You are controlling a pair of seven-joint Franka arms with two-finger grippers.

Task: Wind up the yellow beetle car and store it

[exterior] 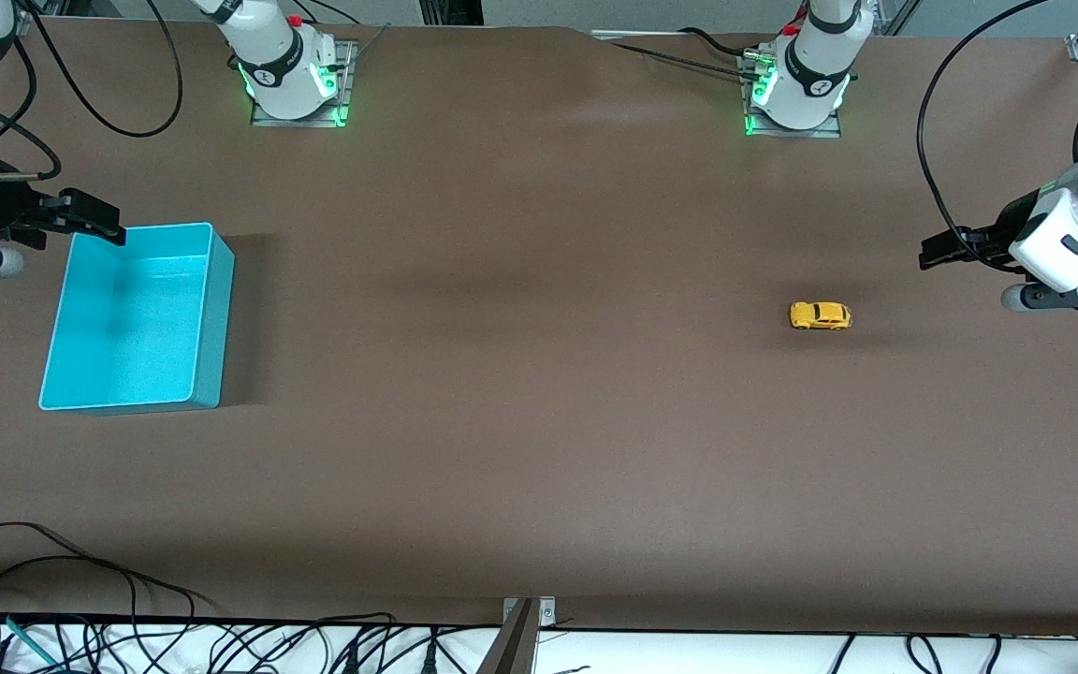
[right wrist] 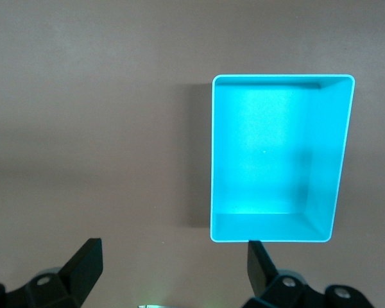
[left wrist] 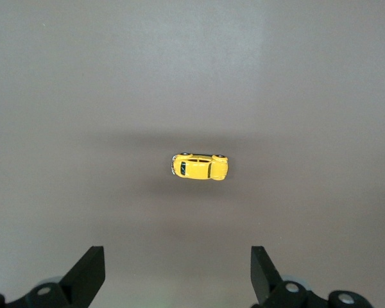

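— Black fingers of the left gripper (left wrist: 176,276) spread wide, holding nothing, hovering up off the table (exterior: 539,421). Anything below?

— Yellow beetle car (left wrist: 200,167) just ahead of the tips, upright on its wheels, untouched.

— Step?

— Probably the approach; next, lowering and straddling the narrow body squarely.

— And the right gripper (right wrist: 173,273)?

— Equally wide, empty, waiting over the edge of the teal bin (exterior: 211,309).

glossy yellow beetle car (exterior: 820,315), matt brown table (exterior: 520,393).
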